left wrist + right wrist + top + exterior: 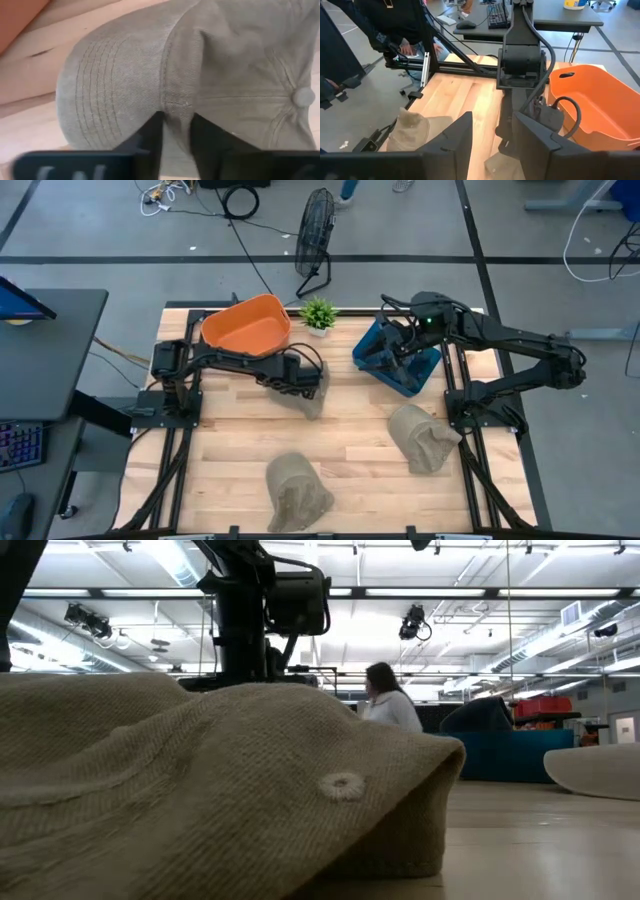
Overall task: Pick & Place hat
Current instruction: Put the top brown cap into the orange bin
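Three tan caps lie on the wooden table. One cap [314, 400] is under my left gripper [308, 380], just near-right of the orange bin [247, 325]. It fills the left wrist view [230, 60], brim on the wood, with my left gripper [177, 120] shut on it. Another cap [298, 492] lies at the near edge and fills the low view [200, 800]. The third cap [422, 437] lies to the right. My right gripper [400, 352] hovers open over the blue bin [395, 365] and holds nothing [492, 125]. My left gripper pinches a raised fold of the cap's cloth [177, 102] between its two fingers, where the stitched brim meets the crown. The fingers [152, 135] come from above, pointing down. The cap's brim and crown still lie on the table.
The orange bin [600, 100] stands at the far left of the table and the blue bin at the far right, with a small green plant [318, 312] between them. A fan [315, 230] stands on the floor beyond. People [385, 705] are in the room behind.
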Motion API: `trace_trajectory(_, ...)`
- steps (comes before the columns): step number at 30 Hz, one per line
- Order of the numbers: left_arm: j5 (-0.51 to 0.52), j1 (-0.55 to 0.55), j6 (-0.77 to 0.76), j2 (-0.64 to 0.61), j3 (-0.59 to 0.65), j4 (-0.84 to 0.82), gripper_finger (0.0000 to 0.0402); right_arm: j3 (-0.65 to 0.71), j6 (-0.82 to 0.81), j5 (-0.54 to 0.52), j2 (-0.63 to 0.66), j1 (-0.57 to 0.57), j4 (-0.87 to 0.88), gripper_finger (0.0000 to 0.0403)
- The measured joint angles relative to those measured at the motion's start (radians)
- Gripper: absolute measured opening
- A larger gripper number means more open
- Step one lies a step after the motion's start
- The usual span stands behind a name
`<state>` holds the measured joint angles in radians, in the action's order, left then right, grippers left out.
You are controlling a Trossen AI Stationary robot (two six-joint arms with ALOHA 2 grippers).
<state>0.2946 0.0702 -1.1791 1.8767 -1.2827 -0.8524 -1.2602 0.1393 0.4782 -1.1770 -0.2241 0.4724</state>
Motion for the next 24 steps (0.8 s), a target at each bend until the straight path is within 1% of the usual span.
trace_trajectory(2,-0.007,0.004,0.016,0.0,0.0,0.002,0.0034,0.0,0.0,0.0,0.0,0.0,0.002,0.014)
trace_trajectory(3,-0.01,0.006,0.016,-0.001,0.0,0.003,0.0018,0.0,0.0,0.0,0.0,0.0,0.003,0.014)
trace_trajectory(4,-0.015,0.008,0.013,-0.005,0.0,0.002,0.0013,0.0,0.0,0.0,0.0,0.0,0.003,0.014)
trace_trajectory(8,-0.041,0.007,-0.007,-0.016,-0.025,-0.039,0.0006,0.0,0.0,0.0,0.0,0.0,0.009,0.014)
trace_trajectory(11,-0.045,-0.01,-0.027,-0.042,-0.077,-0.087,0.0005,0.0,0.0,0.0,0.0,0.0,0.013,0.014)
trace_trajectory(16,-0.006,-0.047,-0.062,-0.131,-0.185,-0.154,0.0005,0.0,0.0,0.0,0.0,0.0,0.028,0.014)
trace_trajectory(19,0.057,-0.072,-0.094,-0.184,-0.273,-0.243,0.0004,0.0,0.0,0.0,0.0,0.0,0.033,0.014)
trace_trajectory(24,0.254,-0.103,-0.171,-0.236,-0.441,-0.49,0.0004,0.0,0.0,0.0,0.0,0.0,0.034,0.014)
